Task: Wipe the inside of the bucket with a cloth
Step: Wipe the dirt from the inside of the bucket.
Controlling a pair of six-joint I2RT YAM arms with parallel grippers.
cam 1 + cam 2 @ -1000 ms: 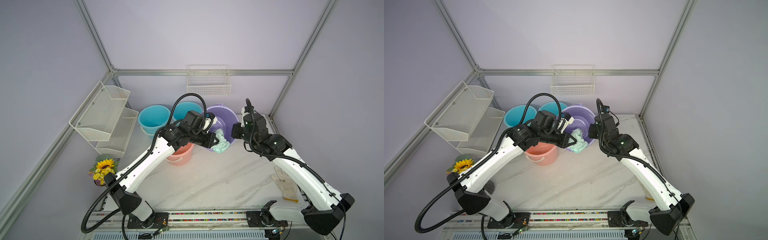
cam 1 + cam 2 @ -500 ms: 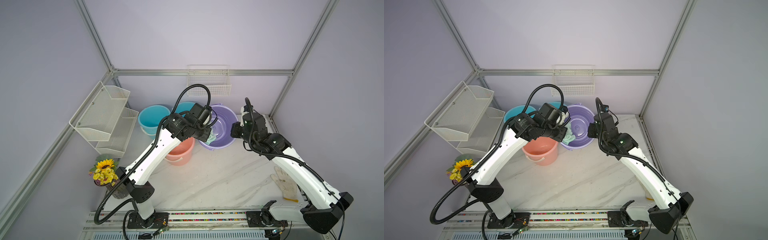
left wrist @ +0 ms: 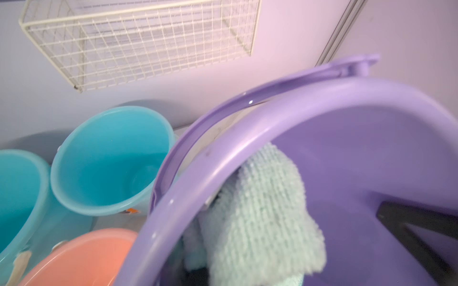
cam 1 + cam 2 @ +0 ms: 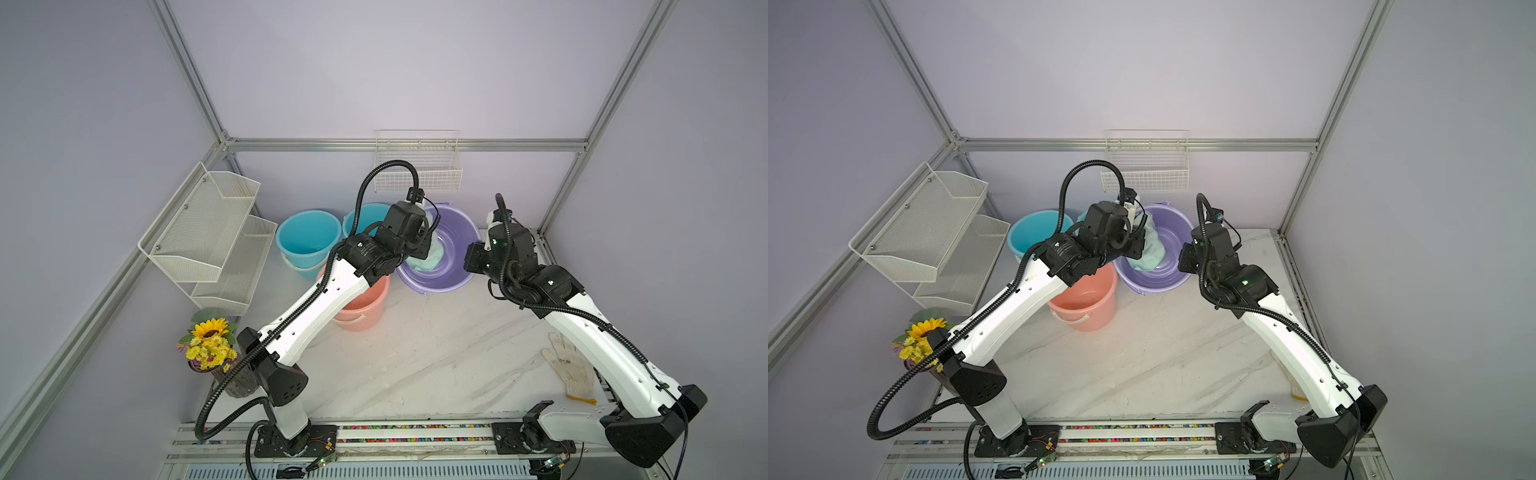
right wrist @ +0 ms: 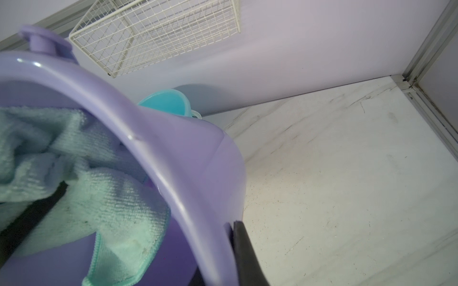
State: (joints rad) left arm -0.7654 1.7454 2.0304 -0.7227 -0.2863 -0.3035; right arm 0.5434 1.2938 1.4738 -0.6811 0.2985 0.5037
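Note:
The purple bucket stands tilted at the back of the table, its mouth facing forward. My right gripper is shut on its right rim, with one dark finger outside the wall. The mint-green cloth lies bunched against the bucket's inner left wall. My left gripper is shut on the cloth inside the bucket, and the cloth hides its fingertips. The purple rim curves close past the left wrist view.
Two teal buckets and a salmon bucket crowd the purple bucket's left side under my left arm. A wire basket hangs on the back wall, mesh shelves on the left. A sunflower vase stands front left. A white glove lies right.
My left gripper has carried the cloth from the bucket's front rim back and up along its inner left wall. The right arm has hardly moved.

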